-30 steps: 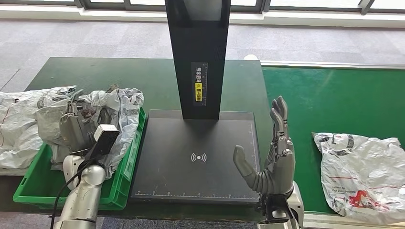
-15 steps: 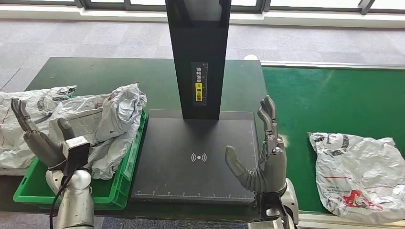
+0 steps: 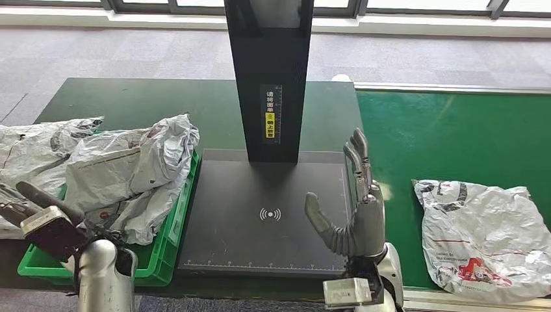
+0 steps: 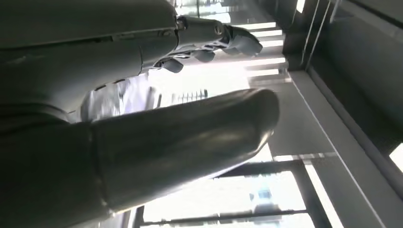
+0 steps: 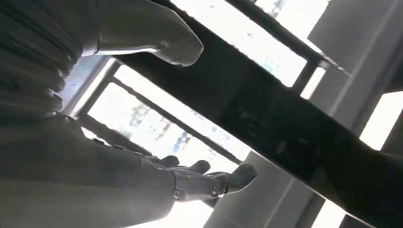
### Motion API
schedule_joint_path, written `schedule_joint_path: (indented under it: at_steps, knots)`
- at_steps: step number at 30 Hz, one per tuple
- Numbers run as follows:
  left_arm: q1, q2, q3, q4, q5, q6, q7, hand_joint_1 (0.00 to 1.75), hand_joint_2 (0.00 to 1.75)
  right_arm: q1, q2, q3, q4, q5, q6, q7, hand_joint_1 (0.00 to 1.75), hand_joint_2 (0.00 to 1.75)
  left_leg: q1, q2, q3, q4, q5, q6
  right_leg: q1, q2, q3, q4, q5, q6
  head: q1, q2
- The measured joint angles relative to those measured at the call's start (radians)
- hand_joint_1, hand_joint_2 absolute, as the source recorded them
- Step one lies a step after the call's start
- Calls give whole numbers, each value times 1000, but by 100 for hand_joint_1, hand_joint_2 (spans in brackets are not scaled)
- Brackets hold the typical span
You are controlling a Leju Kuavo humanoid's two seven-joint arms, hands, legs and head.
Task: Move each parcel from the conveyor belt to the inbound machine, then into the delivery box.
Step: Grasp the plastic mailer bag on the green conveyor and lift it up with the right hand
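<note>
Parcels are what I am tracking: one grey crumpled parcel [image 3: 484, 240] is lying flat on the green conveyor belt [image 3: 448, 136], off to the outer side of my right hand's fingers [image 3: 357, 159] and apart from them, with red print near its close corner. My right hand [image 3: 354, 221] is standing upright over the near right part of the inbound machine [image 3: 266, 214], palm turned toward the black post [image 3: 269, 78], fingers straight and spread, thumb out to the side, gripping nothing; the right wrist view is showing the same released fingers [image 5: 209, 183] against bright windows, with the dark post crossing behind them. My left hand [image 3: 32, 208] is raised and tilted upward at the near left corner of the desk [image 3: 130, 101], just in front of the green delivery box [image 3: 166, 244]; its fingers are pointing away to the left and are apart, and I am seeing nothing in them. The left wrist view is looking up past the thick thumb [image 4: 190, 133] toward window frames, with the other fingers [image 4: 223, 38] extended and empty. Beyond the left fingers, a second parcel [image 3: 130, 175] is sitting heaped in the delivery box, spilling over its rim, and a third parcel [image 3: 32, 146] is lying on the desk just past that box, further out from the fingers.
</note>
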Motion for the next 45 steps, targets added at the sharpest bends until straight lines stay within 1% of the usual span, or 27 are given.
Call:
schedule_joint_path:
  at_steps: [2,4,5,8,10,13,15,18,21,22,25,29,31,33,36,38,43,45]
  knots:
    - [24,9,-88,-22,34,-16,0,0,0,-1,0,-44,22,18,6,26,0,175,0,-2,-1,0,0,0,0,-2,1,0,0,0,0,0]
    - [38,18,-145,-35,64,-49,1,0,0,-1,1,-76,36,38,14,45,0,175,0,-1,-1,0,0,0,0,-1,0,0,0,0,0,0]
    - [45,23,-167,-41,87,-93,1,0,0,-2,2,-89,44,56,22,68,0,175,-1,0,-1,0,0,0,-1,0,0,0,0,0,0,0]
    - [66,35,-240,-44,132,-295,1,0,0,-8,2,-147,93,164,57,169,0,175,-1,0,0,0,0,1,0,-1,0,-1,0,0,0,0]
    - [74,36,-287,-32,139,-388,1,0,0,-16,-1,-204,137,256,71,218,0,175,-1,-1,-1,0,0,2,-1,-2,0,-1,0,1,0,0]
    - [76,37,-326,-10,159,-451,1,0,0,-21,-3,-273,187,339,74,251,0,175,-1,0,-1,1,0,2,-1,-1,0,-1,1,1,0,0]
    - [75,37,-336,1,166,-467,1,0,0,-22,-4,-294,208,361,74,262,0,175,-1,0,-1,1,0,2,-1,0,-1,-1,1,1,0,0]
    - [75,38,-347,12,181,-511,3,0,0,-23,-5,-313,228,426,70,307,0,175,-1,0,-1,1,0,2,0,0,-1,-1,1,1,0,0]
    - [75,38,-350,23,188,-542,5,0,0,-24,-7,-326,242,465,68,335,0,44,0,0,-1,0,0,2,0,0,-1,-1,1,1,0,0]
    - [75,38,-351,27,194,-557,7,0,0,-25,-8,-330,247,485,72,353,0,44,0,0,-1,0,0,2,0,1,-1,-1,1,1,0,0]
    - [76,37,-352,41,219,-645,16,0,0,-28,-17,-352,281,604,97,462,0,175,-1,0,-2,0,0,2,0,0,-1,-1,1,1,0,0]
    - [91,34,-346,57,245,-752,19,0,0,-26,-37,-438,366,757,121,608,0,175,-1,-1,-2,1,0,2,-1,-1,-1,-1,1,1,0,0]
    - [98,29,-341,58,239,-779,28,0,0,-18,-52,-498,409,841,156,701,0,175,-1,-1,-2,1,0,2,-1,-2,0,-2,1,1,0,0]
    - [102,24,-332,58,229,-793,36,0,0,-6,-69,-571,458,885,184,753,0,175,-2,-3,-2,1,-1,3,-2,-3,0,-2,1,1,0,0]
    - [108,19,-318,58,217,-795,44,0,0,1,-88,-672,521,893,198,751,0,175,-2,-2,-3,1,-1,3,-2,-3,-1,-2,1,2,0,0]
    - [108,18,-313,58,216,-795,47,0,0,2,-95,-712,546,893,202,746,0,175,-2,0,-3,1,-1,3,-2,-1,-1,-2,1,2,0,0]
    - [109,11,-301,58,214,-795,49,0,0,1,-97,-758,577,897,214,750,0,175,-1,0,-3,1,-1,2,-1,-1,-2,-2,1,2,0,0]
    - [109,10,-300,58,205,-794,53,0,0,0,-100,-774,591,896,239,764,0,175,-1,0,-2,1,-1,2,-1,-1,-2,-2,1,2,0,0]
